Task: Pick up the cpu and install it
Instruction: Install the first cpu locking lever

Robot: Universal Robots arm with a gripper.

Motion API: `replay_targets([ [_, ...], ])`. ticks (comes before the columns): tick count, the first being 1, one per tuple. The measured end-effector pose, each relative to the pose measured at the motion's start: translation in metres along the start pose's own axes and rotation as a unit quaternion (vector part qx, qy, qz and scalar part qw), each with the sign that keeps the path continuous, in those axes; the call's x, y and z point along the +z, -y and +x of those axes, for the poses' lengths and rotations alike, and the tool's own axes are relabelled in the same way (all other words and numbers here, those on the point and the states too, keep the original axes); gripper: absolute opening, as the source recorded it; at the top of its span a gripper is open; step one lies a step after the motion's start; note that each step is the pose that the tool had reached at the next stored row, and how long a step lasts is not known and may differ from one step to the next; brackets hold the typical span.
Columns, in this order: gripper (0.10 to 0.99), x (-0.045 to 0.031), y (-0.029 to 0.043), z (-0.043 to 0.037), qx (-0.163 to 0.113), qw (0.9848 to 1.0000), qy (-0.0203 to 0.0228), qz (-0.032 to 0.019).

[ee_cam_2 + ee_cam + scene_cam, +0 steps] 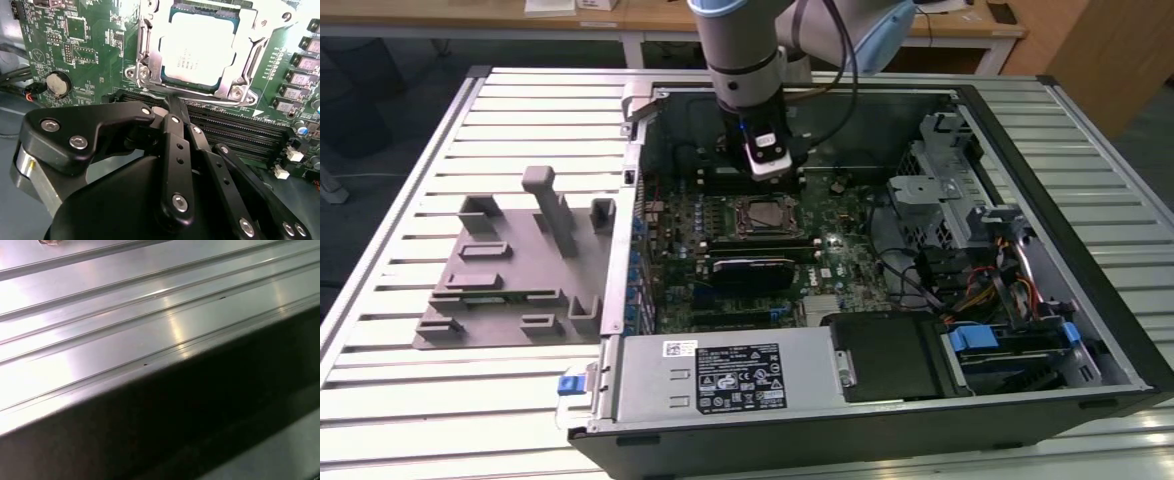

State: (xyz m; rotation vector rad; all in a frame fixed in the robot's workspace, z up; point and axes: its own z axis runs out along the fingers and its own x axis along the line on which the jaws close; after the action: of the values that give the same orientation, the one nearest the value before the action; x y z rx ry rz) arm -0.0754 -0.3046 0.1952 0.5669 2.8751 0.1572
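The cpu (200, 50) lies flat in its socket on the green motherboard (95, 45), its silver-grey top framed by the metal retention bracket (235, 90). In the exterior view the cpu (758, 215) sits mid-board inside the open computer case (1014, 130). My gripper (172, 106) is shut with nothing between its black fingers, and its tips hover just off the bracket's edge, over the memory slots (235, 135). The exterior view has the gripper (771, 180) hanging from the arm just beyond the socket.
Black memory slots sit beside the socket. A drive cage (947, 190) and cables (974, 290) fill the exterior view's right side, with the power supply (720, 375) in front. Grey fixture blocks (520, 270) stand on the ribbed metal table (125, 300).
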Motion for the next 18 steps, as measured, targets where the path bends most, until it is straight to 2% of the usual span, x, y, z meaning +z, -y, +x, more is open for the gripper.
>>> replay_targets([
  [8, 0.106, 0.0013, 0.0023, -0.0002, 0.0, 1.0, 0.0007, 0.002],
  [18, 0.106, 0.0017, 0.0068, -0.005, 0.0, 1.0, 0.0002, 0.0005],
])
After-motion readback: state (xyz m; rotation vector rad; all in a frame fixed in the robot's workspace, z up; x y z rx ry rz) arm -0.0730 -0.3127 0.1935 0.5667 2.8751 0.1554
